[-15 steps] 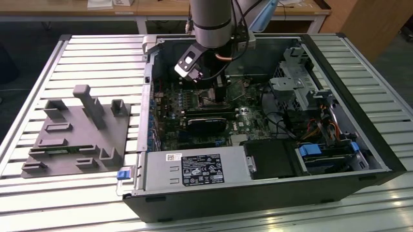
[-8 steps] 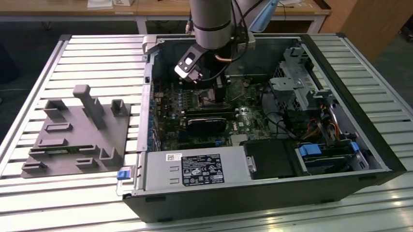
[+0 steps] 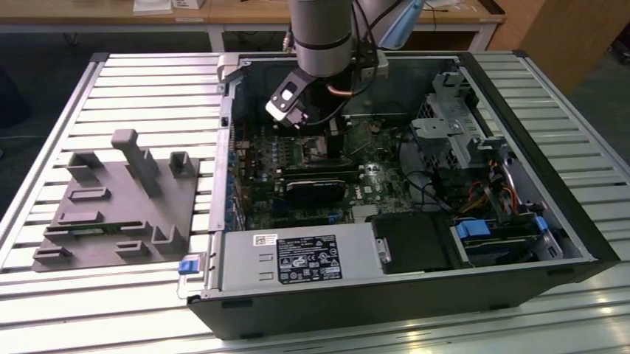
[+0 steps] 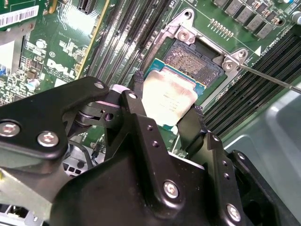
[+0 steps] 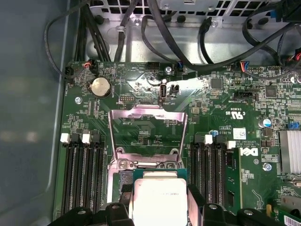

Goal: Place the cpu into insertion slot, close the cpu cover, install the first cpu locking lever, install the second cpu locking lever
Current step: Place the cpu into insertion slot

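Slatted metal counter [image 3: 147, 88] carries an open computer case [image 3: 414, 306], with a grey plastic fixture [image 3: 118, 199] beside it on the exterior view's left. The arm [image 3: 320, 29] reaches into the case. Its jaws are clamped on the chip [image 4: 169, 96], which hangs close over the socket [image 4: 196, 60] in the green board [image 5: 136, 84], covering part of it. The cover [image 5: 143, 113] stands flipped open beyond the socket.

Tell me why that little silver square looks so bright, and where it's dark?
In the first wrist view the cpu catches the light and looks nearly white, and the open cpu cover gleams; in the second wrist view the cpu shows a softer sheen; in the exterior view the slatted table glares while the inside of the computer case lies in shadow.
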Tool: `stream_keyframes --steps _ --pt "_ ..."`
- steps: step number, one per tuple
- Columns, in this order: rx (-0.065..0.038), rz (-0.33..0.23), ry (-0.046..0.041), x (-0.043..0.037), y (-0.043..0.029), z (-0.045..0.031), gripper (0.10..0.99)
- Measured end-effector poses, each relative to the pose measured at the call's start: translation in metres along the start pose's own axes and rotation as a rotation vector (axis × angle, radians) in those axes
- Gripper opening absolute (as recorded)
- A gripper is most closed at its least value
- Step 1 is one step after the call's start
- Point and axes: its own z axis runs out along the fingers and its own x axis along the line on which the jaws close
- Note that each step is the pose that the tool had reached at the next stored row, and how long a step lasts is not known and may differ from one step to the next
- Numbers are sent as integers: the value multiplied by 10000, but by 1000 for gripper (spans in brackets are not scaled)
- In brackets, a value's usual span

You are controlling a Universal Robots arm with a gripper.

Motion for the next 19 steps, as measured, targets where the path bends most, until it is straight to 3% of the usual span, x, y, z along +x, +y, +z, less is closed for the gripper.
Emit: stream_keyframes --steps 19 --pt "19 -1 0 53 -68 39 541"
